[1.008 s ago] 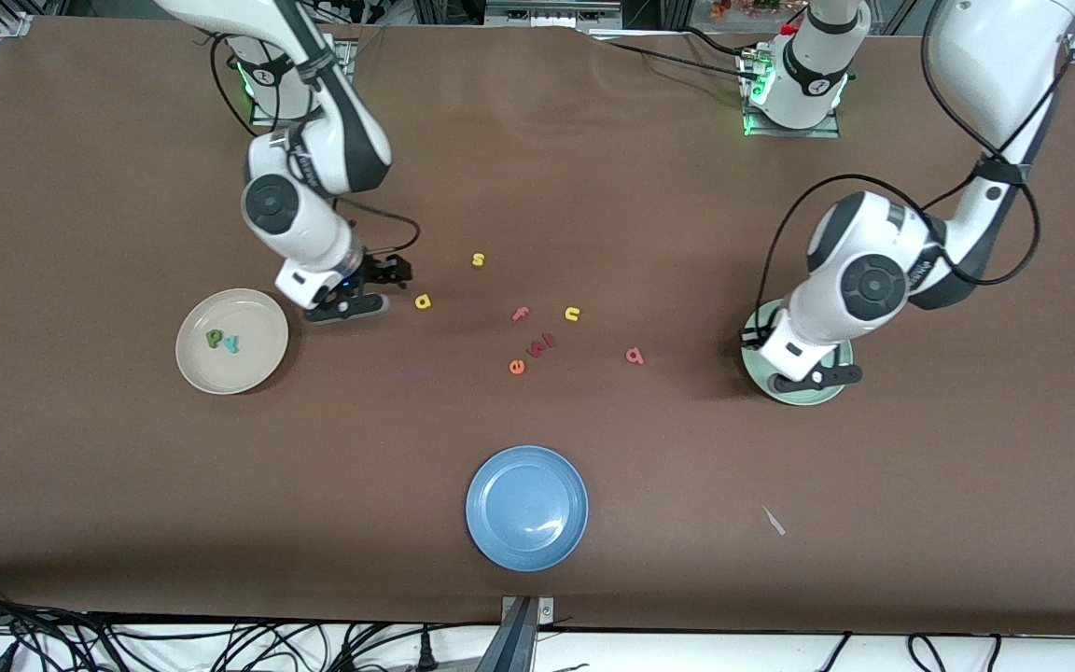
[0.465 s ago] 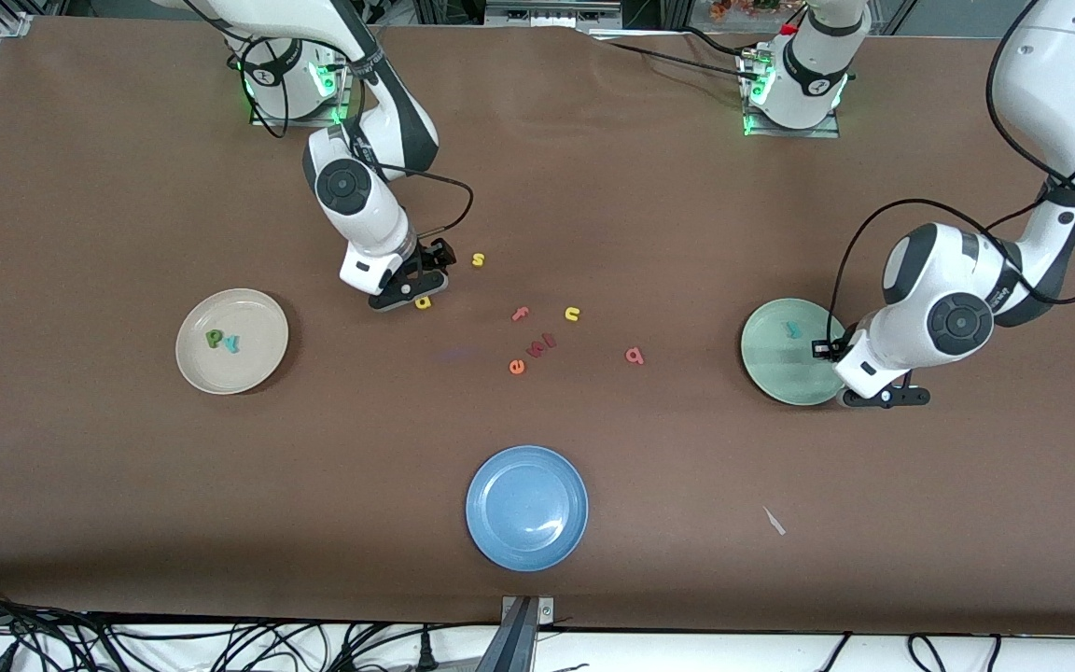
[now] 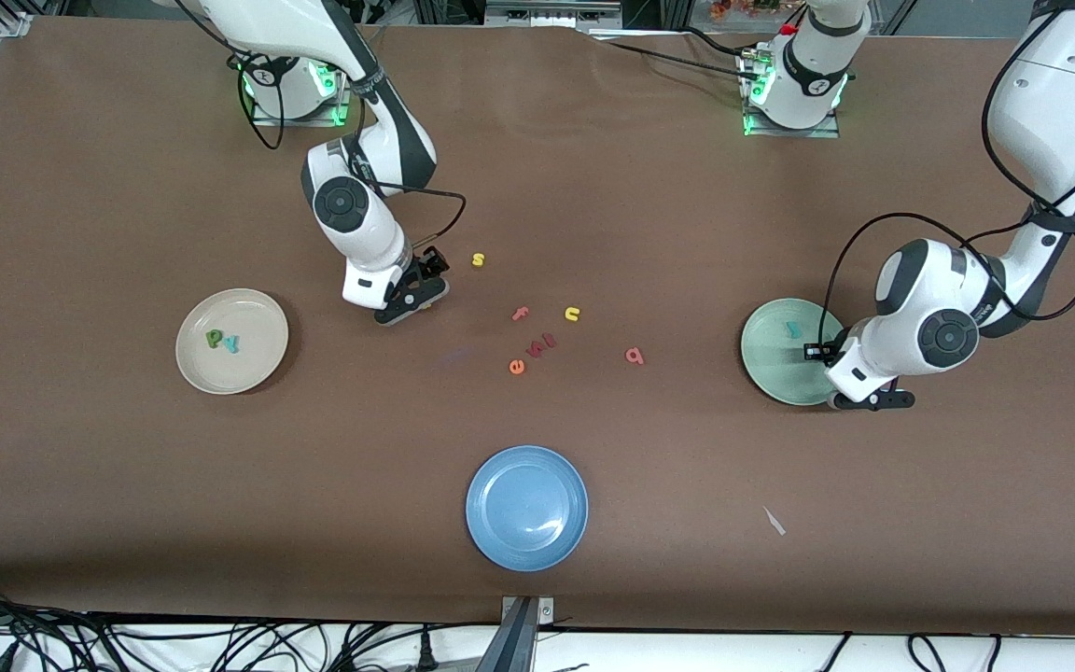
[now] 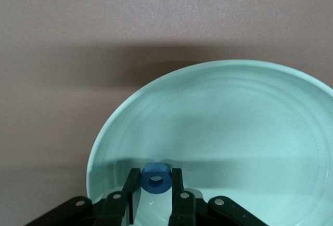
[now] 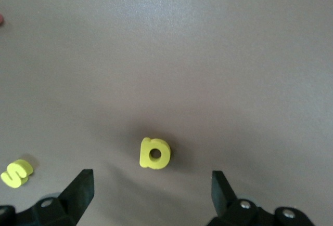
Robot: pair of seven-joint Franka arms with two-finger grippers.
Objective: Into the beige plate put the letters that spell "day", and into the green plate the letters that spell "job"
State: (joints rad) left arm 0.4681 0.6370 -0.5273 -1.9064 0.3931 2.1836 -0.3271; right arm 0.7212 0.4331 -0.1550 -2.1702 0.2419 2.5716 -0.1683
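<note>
We lower the wide-open right end effector [image 5: 151,197] straight around the yellow a [image 5: 154,153]; the left end effector [image 4: 156,197], holding the blue o [image 4: 156,178], should release over the green plate [image 4: 250,132].

Blue o [image 4: 156,178], mint-green plate [image 4: 250,111], yellow a [image 5: 154,153], brown table [image 3: 593,187]

Brown table [image 3: 649,187]; plates [image 3: 527,507], scattered letters [image 3: 545,343]

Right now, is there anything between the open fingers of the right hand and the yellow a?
No. In the right wrist view the right hand hangs open over the yellow a, with only bare table between.
</note>
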